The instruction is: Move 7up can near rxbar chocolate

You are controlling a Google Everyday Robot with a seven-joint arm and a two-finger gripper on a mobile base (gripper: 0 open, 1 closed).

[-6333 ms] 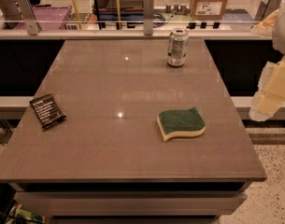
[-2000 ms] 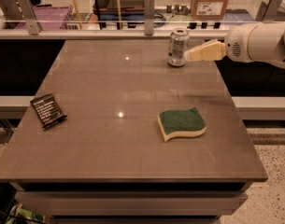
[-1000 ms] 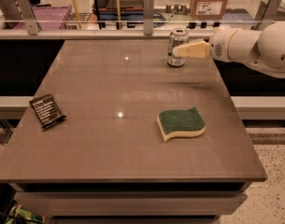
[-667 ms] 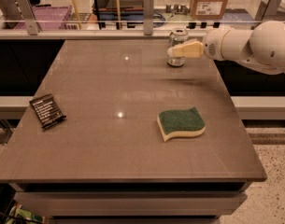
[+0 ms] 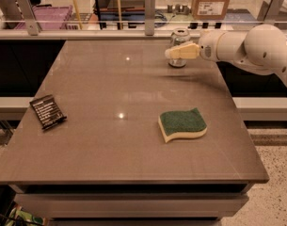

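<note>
The 7up can (image 5: 179,34), a small silvery can, stands upright at the far right of the brown table (image 5: 110,79). My gripper (image 5: 171,53) reaches in from the right on a white arm (image 5: 246,46) and lies across the can's middle, hiding most of its body. The can's top and base still show. The rxbar chocolate (image 5: 48,111), a flat black bar with white text, lies near the table's left edge, far from the can.
A green-and-yellow sponge (image 5: 182,125) lies on the table's right half, nearer the front. A railing with metal posts (image 5: 149,8) runs behind the far edge. Shelves and boxes (image 5: 210,4) stand beyond it.
My gripper has come in from the right side to the can and now overlaps it. The can, the bar and the sponge have not moved.
</note>
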